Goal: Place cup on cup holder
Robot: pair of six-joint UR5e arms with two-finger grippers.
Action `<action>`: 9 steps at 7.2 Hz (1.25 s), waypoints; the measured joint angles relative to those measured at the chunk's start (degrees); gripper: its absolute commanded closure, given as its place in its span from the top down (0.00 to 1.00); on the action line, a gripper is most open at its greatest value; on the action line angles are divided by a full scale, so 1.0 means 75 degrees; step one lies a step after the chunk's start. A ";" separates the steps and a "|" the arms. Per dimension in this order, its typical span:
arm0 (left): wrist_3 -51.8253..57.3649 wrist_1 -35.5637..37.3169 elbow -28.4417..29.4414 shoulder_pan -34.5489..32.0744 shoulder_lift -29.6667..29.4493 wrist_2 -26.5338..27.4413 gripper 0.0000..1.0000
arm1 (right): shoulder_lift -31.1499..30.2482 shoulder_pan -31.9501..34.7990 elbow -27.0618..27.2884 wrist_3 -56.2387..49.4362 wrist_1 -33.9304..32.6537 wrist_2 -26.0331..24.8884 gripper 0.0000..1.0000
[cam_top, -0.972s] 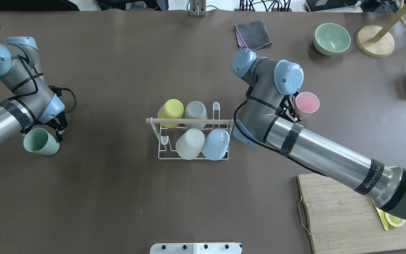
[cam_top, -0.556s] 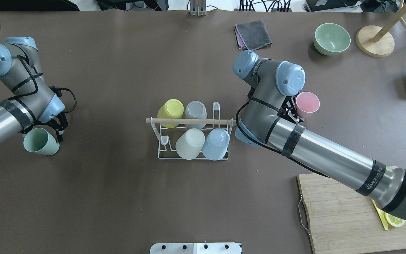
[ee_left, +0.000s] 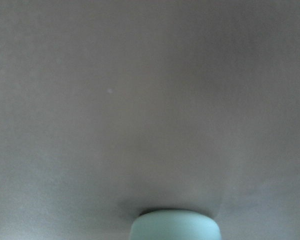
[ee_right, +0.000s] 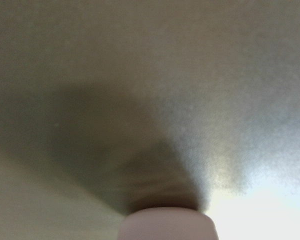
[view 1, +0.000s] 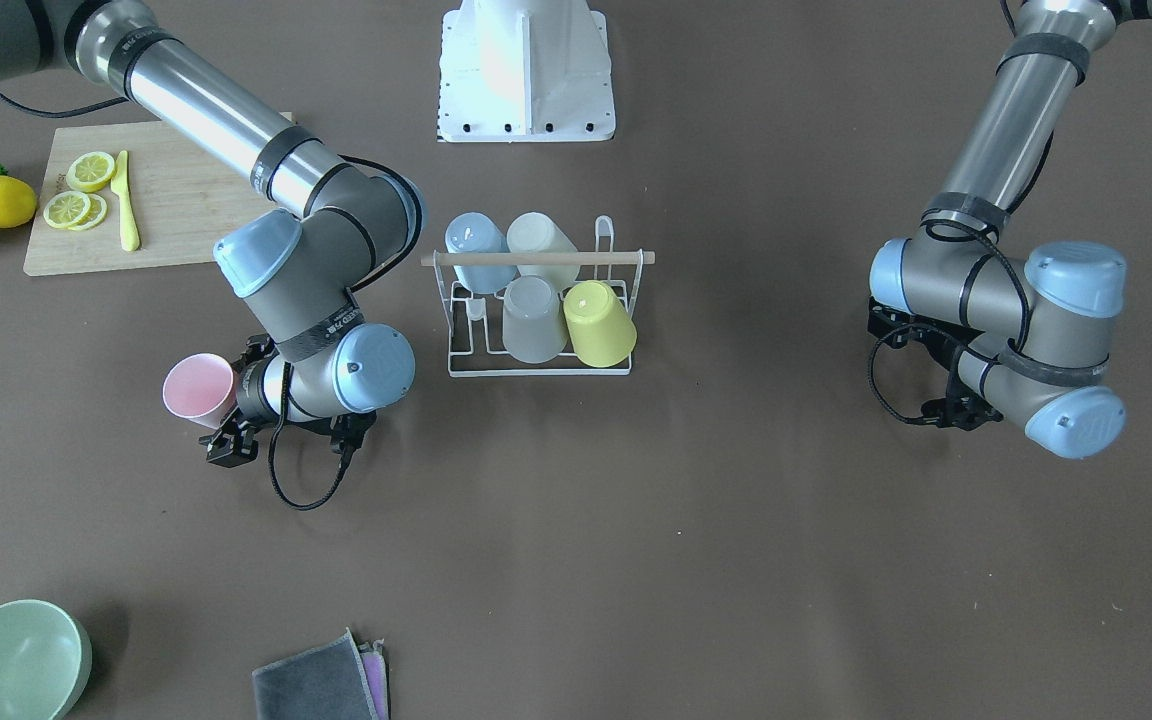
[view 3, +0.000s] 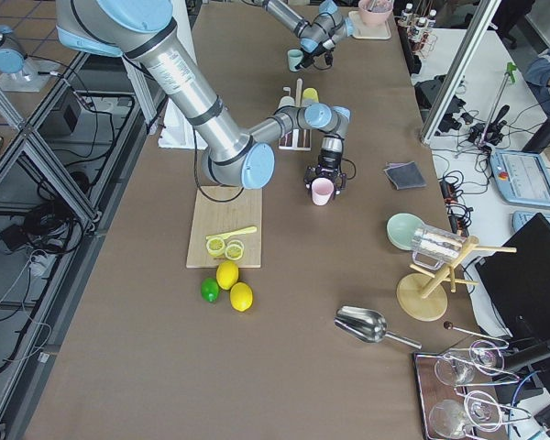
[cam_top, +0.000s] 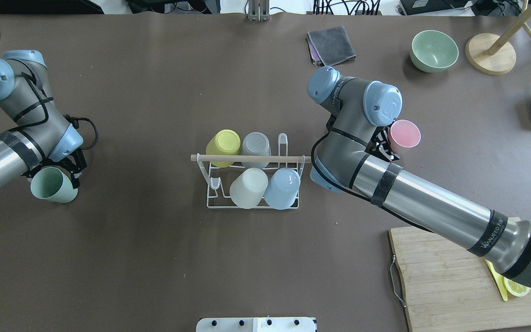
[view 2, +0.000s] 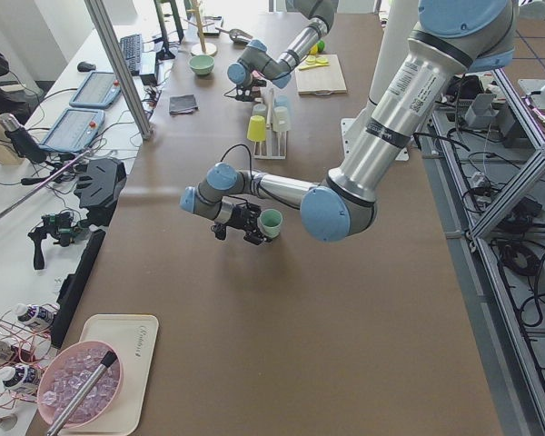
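We count six cups. Four sit mouth-down and tilted on the white wire cup holder (cam_top: 252,196) at the middle of the table (cam_top: 164,258): a yellow cup (cam_top: 223,146) and a grey cup (cam_top: 256,148) in the row toward the far edge, a white cup (cam_top: 248,187) and a blue cup (cam_top: 282,188) in the row toward the robot's edge. A wooden bar (cam_top: 249,158) runs across the top of the holder, parallel to the long edges. We see two bare pegs, one in each row.

The two other cups are at the grippers. The green cup (cam_top: 53,185) is near the table's left end, with the left gripper open at its rim; its mouth faces up and toward the left end, long axis tilted off vertical. The overhead view shows a finger (cam_top: 75,180) on the rim, but the gripper is not clamped on it yet. The pink cup (cam_top: 404,136) lies right of the holder, toward the far edge, with its mouth up and its axis close to vertical. The right gripper (view 1: 226,425) is at its wall; the elbow hides the contact from overhead, but the front view shows black fingers (view 1: 220,449) against the cup, still open, with no grasp yet. We cannot tell whether either cup rests on the table.

Elsewhere: one green bowl (cam_top: 434,50), one cutting board (cam_top: 463,286), one folded cloth (cam_top: 331,44).
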 measured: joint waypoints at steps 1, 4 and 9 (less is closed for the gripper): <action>0.0013 0.0016 0.0002 0.0003 0.0012 -0.0017 0.05 | -0.0016 0.0003 0.0011 -0.0008 0.0004 -0.0005 1.00; 0.0240 0.0533 -0.0115 -0.0014 0.0010 0.0018 0.00 | -0.0096 0.0027 0.0035 -0.0023 0.0020 -0.0009 1.00; 0.1262 0.1564 -0.1916 -0.0142 -0.0050 0.1119 0.00 | -0.0158 0.0087 0.0041 -0.0055 0.0028 -0.0009 1.00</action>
